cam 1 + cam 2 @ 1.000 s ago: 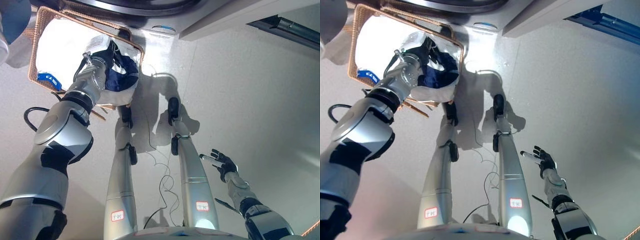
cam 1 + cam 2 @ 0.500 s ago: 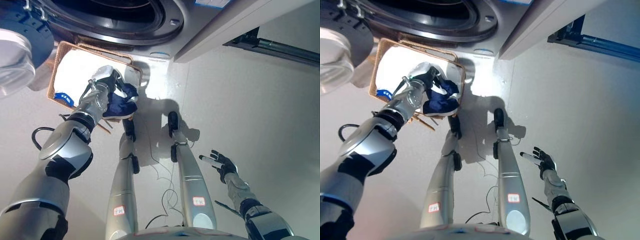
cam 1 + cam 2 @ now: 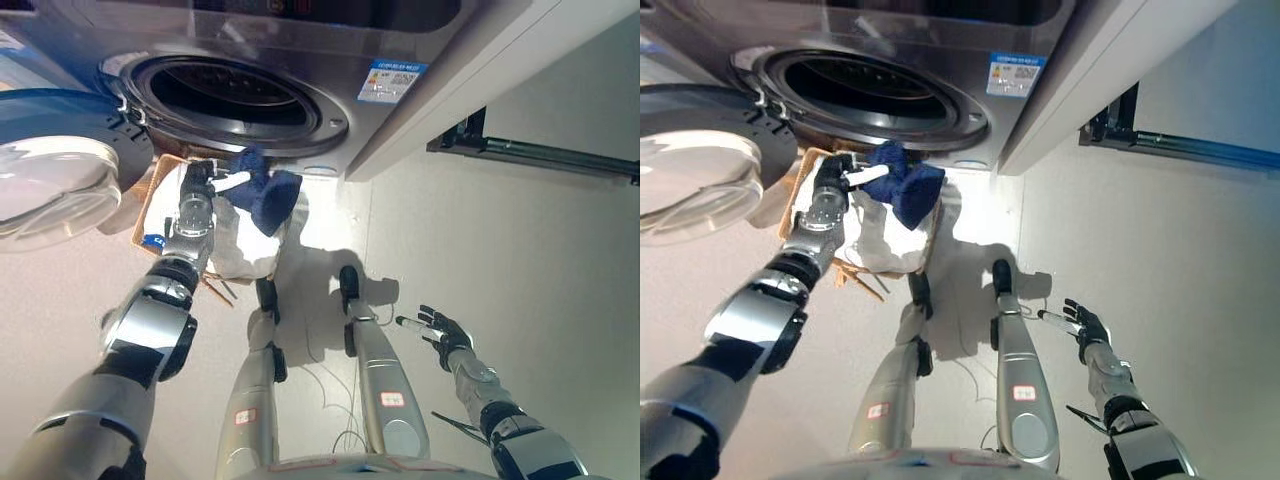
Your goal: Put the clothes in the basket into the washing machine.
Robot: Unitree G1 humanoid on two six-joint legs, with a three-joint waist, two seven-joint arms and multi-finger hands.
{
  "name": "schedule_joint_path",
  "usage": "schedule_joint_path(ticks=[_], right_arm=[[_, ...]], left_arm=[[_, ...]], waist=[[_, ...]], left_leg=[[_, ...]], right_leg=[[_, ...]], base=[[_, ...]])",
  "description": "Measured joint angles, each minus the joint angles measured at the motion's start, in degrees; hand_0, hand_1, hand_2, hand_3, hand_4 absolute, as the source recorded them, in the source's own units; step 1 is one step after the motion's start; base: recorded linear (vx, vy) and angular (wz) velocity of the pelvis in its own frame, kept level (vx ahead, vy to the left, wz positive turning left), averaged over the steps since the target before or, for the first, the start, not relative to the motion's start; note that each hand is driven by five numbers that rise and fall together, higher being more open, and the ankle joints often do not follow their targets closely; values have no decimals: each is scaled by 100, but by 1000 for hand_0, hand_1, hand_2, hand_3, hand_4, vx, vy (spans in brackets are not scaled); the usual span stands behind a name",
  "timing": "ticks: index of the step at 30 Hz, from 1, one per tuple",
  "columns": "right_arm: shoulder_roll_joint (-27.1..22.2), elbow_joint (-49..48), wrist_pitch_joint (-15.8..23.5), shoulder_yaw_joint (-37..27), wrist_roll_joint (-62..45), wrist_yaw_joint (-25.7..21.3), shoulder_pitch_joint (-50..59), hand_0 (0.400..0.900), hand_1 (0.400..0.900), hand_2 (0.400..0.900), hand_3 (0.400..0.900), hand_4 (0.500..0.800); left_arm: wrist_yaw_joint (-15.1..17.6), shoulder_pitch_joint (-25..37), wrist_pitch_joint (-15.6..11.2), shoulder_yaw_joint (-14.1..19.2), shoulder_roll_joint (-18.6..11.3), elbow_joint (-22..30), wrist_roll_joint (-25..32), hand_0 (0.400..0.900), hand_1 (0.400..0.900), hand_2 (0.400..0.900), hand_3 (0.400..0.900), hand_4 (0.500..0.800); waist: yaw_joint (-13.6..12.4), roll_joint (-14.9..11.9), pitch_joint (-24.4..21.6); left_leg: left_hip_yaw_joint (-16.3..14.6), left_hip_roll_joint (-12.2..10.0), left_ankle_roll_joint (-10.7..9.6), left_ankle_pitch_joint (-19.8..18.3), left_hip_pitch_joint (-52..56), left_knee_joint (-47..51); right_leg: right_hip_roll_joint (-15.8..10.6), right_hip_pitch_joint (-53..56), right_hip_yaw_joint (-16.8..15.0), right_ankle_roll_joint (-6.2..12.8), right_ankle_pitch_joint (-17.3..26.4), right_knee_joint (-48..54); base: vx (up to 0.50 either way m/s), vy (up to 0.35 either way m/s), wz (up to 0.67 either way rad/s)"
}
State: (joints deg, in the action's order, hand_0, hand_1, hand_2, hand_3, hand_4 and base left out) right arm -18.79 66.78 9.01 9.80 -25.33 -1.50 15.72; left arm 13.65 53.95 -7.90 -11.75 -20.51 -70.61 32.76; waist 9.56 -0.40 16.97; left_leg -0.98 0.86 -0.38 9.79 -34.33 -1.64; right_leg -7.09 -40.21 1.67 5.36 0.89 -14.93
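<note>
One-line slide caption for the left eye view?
Left hand lifts dark blue cloth from wicker basket toward open silver washing machine.

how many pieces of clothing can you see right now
2: a dark blue garment held by the left hand just below the washer opening, and white cloth in the wicker basket. More may lie underneath.

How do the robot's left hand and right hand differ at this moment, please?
The left hand is raised in front of the washing machine, above the basket; the right hand hangs low over the floor, far from both. The left hand is shut on the dark blue cloth, which dangles from it; the right hand holds nothing, its fingers spread open. Both are dark hands with white-tipped fingers.
</note>
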Motion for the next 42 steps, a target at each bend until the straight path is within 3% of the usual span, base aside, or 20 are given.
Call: schedule_joint_path(ticks=[3,4,9,14,15,16,17,20,24,33,38,42], right_arm=[[26,82,-102,7,-14,-95,61,900,900,900,900,800],[34,89,-131,10,-40,-121,76,900,900,900,900,800],[225,88,-128,58,-56,-344,11,900,900,900,900,800],[237,-47,-83,224,-53,-466,-252,900,900,900,900,800],[231,-93,-63,224,-50,-490,-322,900,900,900,900,800],[232,-115,-60,222,-49,-503,-379,900,900,900,900,800],[227,-150,-58,223,-50,-532,-458,900,900,900,900,800],[221,-216,-43,212,-51,-550,-675,900,900,900,900,800],[238,-187,-56,213,-55,-439,-811,900,900,900,900,800],[316,-170,-23,213,-55,-279,-783,900,900,900,900,800],[379,-70,-42,122,-54,-203,-798,900,900,900,900,800],[385,132,-59,-32,-53,-143,-793,900,900,900,900,800]], left_arm=[[146,22,-8,600,286,-203,1273,400,400,400,400,500],[280,45,-14,610,346,-202,1520,400,400,400,400,500],[924,442,-291,657,472,-176,1731,400,400,400,400,500],[1255,1234,-478,529,341,-172,1700,400,400,400,400,500],[1343,1439,-474,485,298,-185,1696,520,520,520,520,572],[1494,1524,-461,489,246,-323,1707,849,849,849,849,769],[1505,1511,-463,485,224,-322,1708,900,900,900,900,800],[1252,1387,-516,538,180,43,2245,900,900,900,900,800],[787,1106,-889,753,439,393,2833,900,900,900,900,800],[375,364,-1002,918,664,515,2965,900,900,900,900,800],[111,-601,-1011,907,830,582,2415,900,900,900,900,800],[-22,-1931,-969,901,950,510,1620,900,900,900,900,800]], waist=[[-17,-2,-171],[-18,-3,-217],[32,-31,-523],[216,-107,-657],[264,-136,-678],[315,-177,-711],[320,-229,-743],[358,-314,-795],[362,-332,-805],[301,-327,-807],[150,-206,-864],[-120,50,-1011]], left_leg=[[9,-4,5,11,48,25],[8,-6,6,12,77,36],[-37,-65,10,34,121,192],[-53,-87,1,28,73,230],[-62,-89,1,28,52,240],[-106,-94,3,29,54,281],[-166,-97,3,30,57,315],[-209,-96,19,46,16,402],[-185,-87,23,50,11,422],[-167,-93,15,55,504,602],[-15,-113,-11,41,928,649],[139,-162,-69,-6,1269,652]], right_leg=[[0,86,26,-8,8,80],[1,129,39,-18,16,123],[50,216,18,4,143,396],[114,255,-2,1,263,668],[121,253,-14,7,299,733],[131,251,-51,16,345,809],[141,243,-112,24,393,898],[147,256,-155,44,539,1155],[137,289,-133,49,558,1221],[143,822,-91,47,559,1472],[148,1403,73,42,560,1701],[178,1927,228,41,558,1931]], base=[[69,-30,-7],[71,-17,-13],[73,-8,-14],[66,4,-16],[54,14,-17],[57,5,-15],[61,1,-15],[52,-9,-4],[41,-4,5],[5,-21,12],[5,-32,16],[-5,-27,14]])
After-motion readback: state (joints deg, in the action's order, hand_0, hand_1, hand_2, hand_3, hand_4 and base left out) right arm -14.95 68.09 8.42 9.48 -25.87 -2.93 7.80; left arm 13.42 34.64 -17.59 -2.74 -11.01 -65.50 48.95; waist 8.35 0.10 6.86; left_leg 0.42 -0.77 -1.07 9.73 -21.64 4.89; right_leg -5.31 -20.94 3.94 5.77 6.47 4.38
